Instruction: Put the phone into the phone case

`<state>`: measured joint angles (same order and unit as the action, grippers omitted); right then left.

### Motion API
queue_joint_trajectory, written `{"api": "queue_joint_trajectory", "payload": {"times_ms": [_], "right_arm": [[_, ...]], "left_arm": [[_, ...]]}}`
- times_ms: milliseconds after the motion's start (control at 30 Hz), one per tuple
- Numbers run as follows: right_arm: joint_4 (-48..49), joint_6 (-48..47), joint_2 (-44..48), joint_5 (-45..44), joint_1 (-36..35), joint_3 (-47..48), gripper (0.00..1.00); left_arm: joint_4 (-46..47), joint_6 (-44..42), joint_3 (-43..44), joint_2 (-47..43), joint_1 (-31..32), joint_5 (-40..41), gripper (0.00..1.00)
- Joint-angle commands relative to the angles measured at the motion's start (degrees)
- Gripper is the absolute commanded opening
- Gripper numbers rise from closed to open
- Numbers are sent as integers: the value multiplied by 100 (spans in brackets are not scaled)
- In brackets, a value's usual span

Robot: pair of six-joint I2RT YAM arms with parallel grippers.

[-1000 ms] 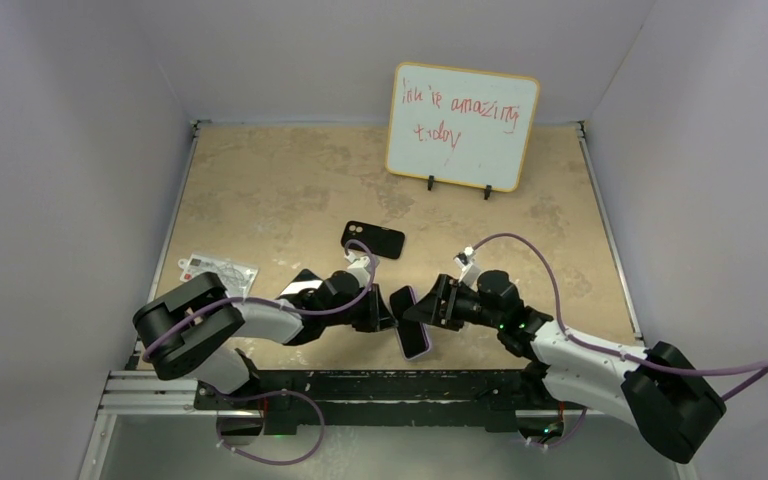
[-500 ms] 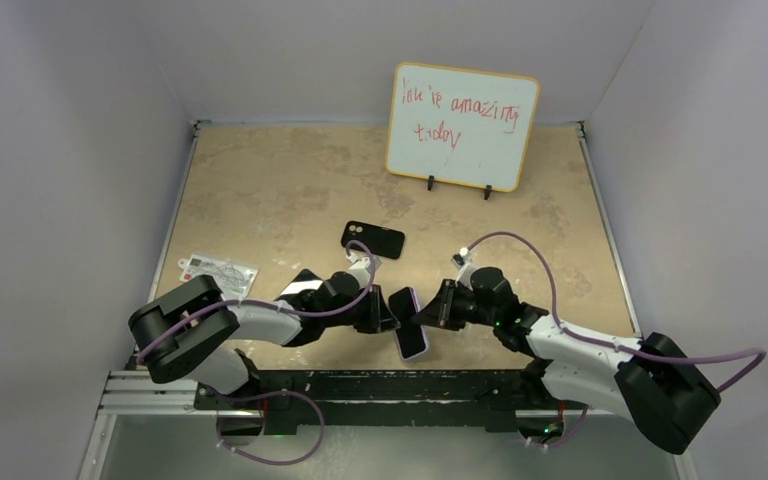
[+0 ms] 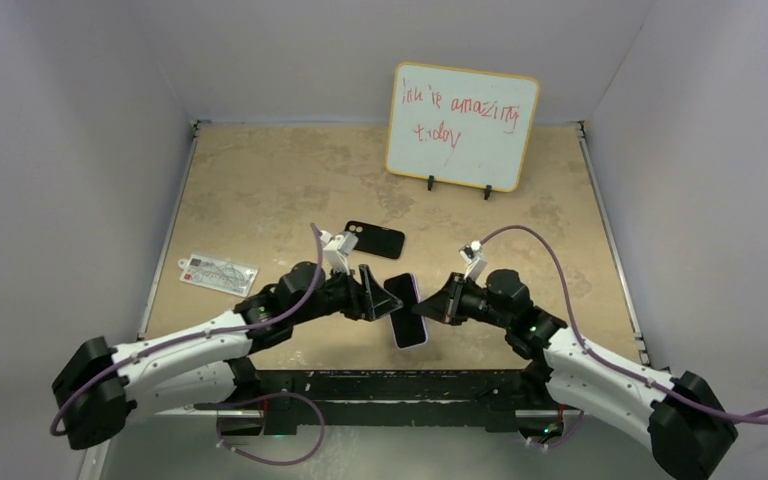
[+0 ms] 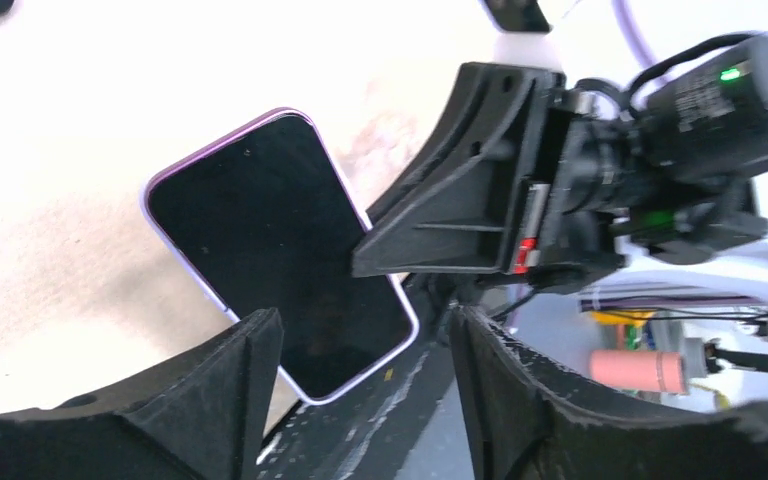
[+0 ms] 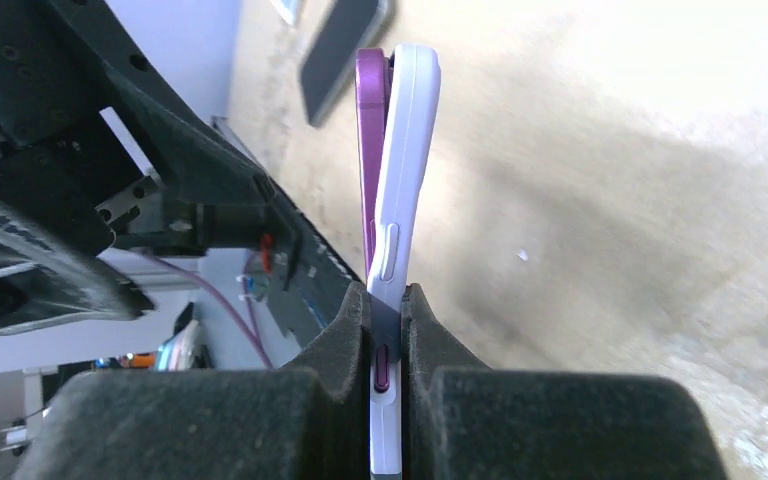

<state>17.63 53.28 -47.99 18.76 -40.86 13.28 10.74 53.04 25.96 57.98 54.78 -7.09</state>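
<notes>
The right tool [image 3: 428,307] is clamped shut on one long edge of the phone [image 3: 407,312], held raised over the near part of the bench [image 3: 260,180] with its long axis running near to far. The left tool [image 3: 378,298] stands wide open and empty just left of the phone. The phone case [image 3: 373,240] is partly fitted on the phone, held up with it in the right tool. The phone has a glossy black screen and a lilac rim. The case is pale lilac with rounded corners.
</notes>
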Motion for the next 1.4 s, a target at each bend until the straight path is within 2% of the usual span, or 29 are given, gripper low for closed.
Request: {"api": "queue_joint_trajectory", "payload": {"times_ms": [0,100,233,500,633,700,800,867,933,1100,1167,1267,1367], "right_arm": [[1138,288,562,106,-19,250,0],[2055,733,849,153,-26,72,0],[3289,1286,1027,110,-18,-207,0],[4268,1654,758,404,-26,-238,0],[4639,1807,459,657,-20,-247,0],[4632,1791,383,742,-23,-247,0],[4481,1694,381,827,-26,-249,2],[4316,1600,413,971,-26,-211,7],[4117,1533,457,998,-18,-127,16],[3620,1386,441,1194,-22,325,50],[3068,1177,424,1321,-19,568,58],[1950,716,331,1414,-21,1049,67],[1275,332,201,1485,-23,1490,71]], "left_arm": [[-640,-107,241,-868,8,148,69],[-670,-139,260,-1330,6,-42,76],[-583,-238,316,-1548,6,-367,78],[-166,-419,393,-1314,10,-709,75],[357,-340,332,-1037,6,-1048,57],[574,-329,295,-960,6,-1213,43],[766,-389,160,-1062,13,-1323,17],[847,-466,7,-1264,8,-1347,0],[831,-645,-121,-1463,11,-1362,0],[441,-1247,-192,-1776,15,-1700,0],[381,-1390,-182,-1776,13,-1928,0],[369,-1481,-162,-1744,14,-2217,0],[338,-1511,-214,-1743,14,-2281,0]]}}
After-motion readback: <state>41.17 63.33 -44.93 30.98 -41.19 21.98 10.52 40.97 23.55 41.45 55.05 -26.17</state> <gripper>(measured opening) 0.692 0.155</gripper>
